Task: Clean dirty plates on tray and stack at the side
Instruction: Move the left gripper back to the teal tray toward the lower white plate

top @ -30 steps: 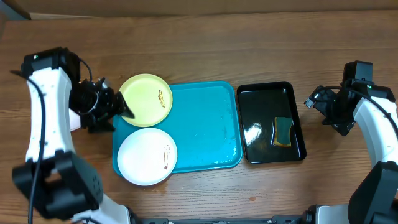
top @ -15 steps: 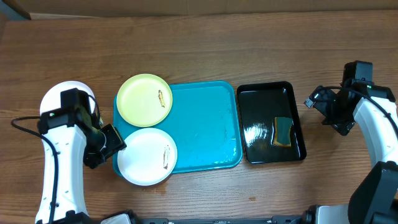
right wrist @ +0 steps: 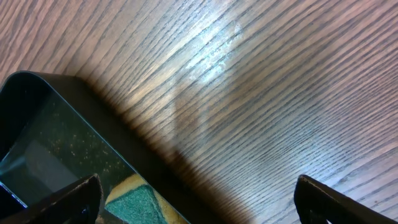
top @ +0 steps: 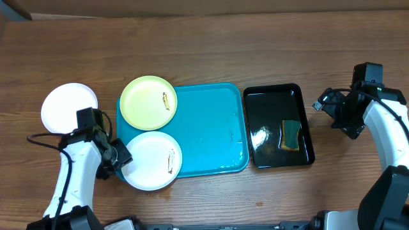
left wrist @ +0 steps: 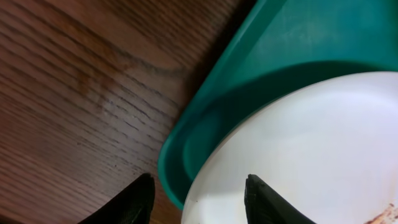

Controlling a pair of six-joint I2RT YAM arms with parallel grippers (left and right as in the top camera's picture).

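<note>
One round white plate (top: 69, 106) lay near the counter's left edge (done, seemingly); a yellow-green plate (top: 147, 102) and smeared white plate (top: 151, 160) sat on the turquoise plastic tray (top: 211, 128), left gripper (left wrist: 198, 191) parted.

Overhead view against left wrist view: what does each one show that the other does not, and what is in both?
Only the overhead shows the yellow-green plate, the lone white plate at far left, and the black tray holding a sponge. Only the left wrist shows the left gripper open, its fingers apart at the rim of the smeared white plate. Both share that plate, the turquoise tray corner under it, and the wooden table.
</note>
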